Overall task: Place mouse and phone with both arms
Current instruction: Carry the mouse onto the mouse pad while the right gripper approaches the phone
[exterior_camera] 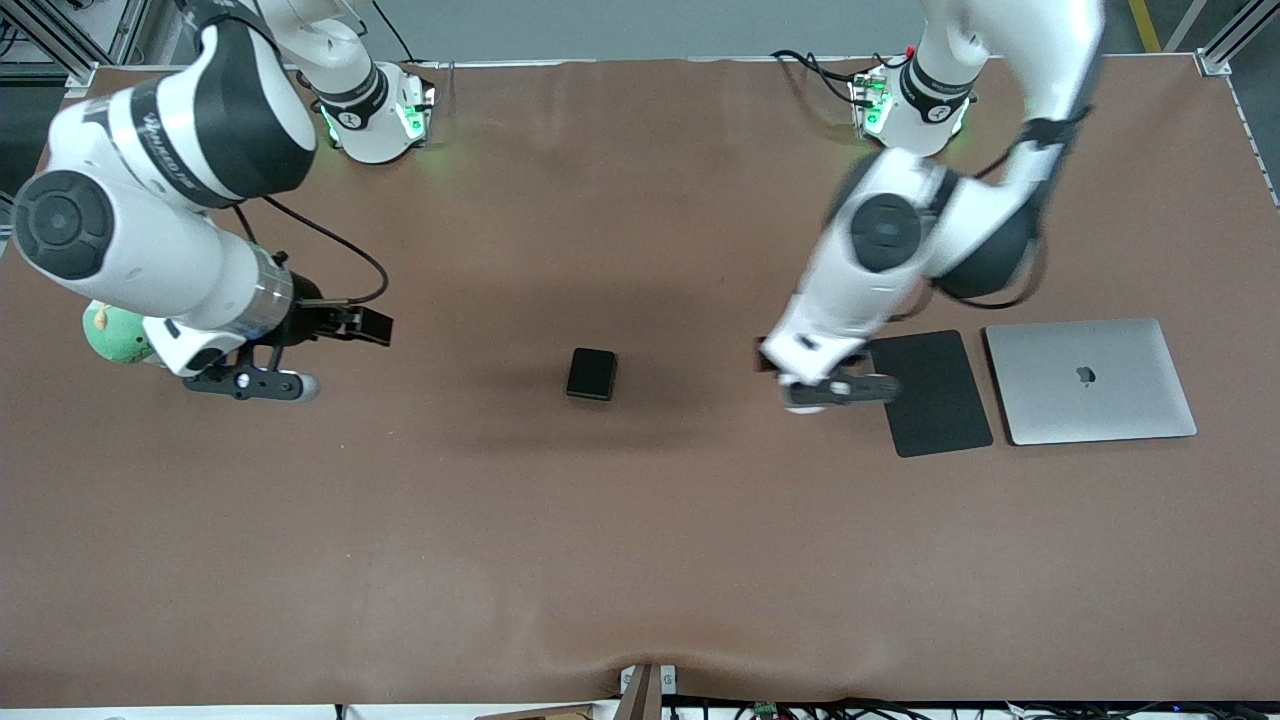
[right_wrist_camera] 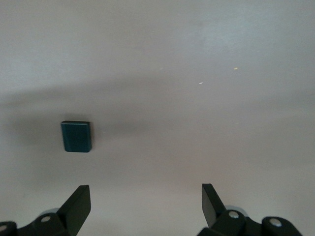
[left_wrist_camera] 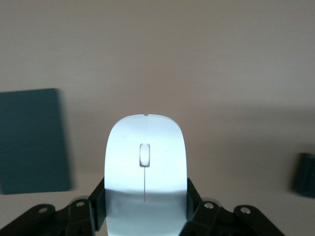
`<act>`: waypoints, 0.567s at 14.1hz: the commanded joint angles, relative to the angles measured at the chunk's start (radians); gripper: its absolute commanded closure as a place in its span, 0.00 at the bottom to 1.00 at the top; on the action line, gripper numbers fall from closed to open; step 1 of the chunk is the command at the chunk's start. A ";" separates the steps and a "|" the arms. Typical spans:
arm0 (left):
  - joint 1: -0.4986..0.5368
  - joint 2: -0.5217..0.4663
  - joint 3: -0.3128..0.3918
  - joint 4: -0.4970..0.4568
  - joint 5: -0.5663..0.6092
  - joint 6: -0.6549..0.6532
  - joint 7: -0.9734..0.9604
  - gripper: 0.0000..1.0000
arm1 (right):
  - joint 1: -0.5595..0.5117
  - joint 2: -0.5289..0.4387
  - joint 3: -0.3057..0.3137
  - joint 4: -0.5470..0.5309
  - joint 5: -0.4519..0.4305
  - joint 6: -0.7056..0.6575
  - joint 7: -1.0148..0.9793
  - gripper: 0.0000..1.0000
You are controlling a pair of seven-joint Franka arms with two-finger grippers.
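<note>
The white mouse (left_wrist_camera: 146,162) with its thin grey line is clamped between the two fingers of my left gripper (left_wrist_camera: 146,196), which is shut on its sides. In the front view my left gripper (exterior_camera: 766,358) hangs over the bare table beside the black pad (exterior_camera: 932,392), and the arm hides the mouse there. The phone (exterior_camera: 591,374), a small black slab, lies flat mid-table; it also shows as the phone (right_wrist_camera: 76,136) and the phone (left_wrist_camera: 306,174). My right gripper (exterior_camera: 372,326) hovers over the right arm's end of the table, and in its wrist view the right gripper (right_wrist_camera: 145,191) is open and holds nothing.
A closed silver laptop (exterior_camera: 1090,380) lies beside the black pad (left_wrist_camera: 32,141), toward the left arm's end. A green plush toy (exterior_camera: 113,332) sits partly under the right arm. The brown table (exterior_camera: 640,560) stretches wide toward the front camera.
</note>
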 commanded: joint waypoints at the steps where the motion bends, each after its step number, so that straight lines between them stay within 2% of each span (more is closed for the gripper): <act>1: 0.189 -0.146 -0.016 -0.187 -0.043 0.017 0.175 0.83 | 0.016 0.049 -0.005 0.013 0.058 0.034 0.038 0.00; 4: 0.369 -0.138 -0.014 -0.275 -0.031 0.107 0.309 0.83 | 0.068 0.089 -0.005 0.013 0.057 0.087 0.038 0.00; 8: 0.390 -0.124 -0.014 -0.485 -0.031 0.368 0.314 0.83 | 0.121 0.143 -0.007 0.013 0.057 0.162 0.093 0.00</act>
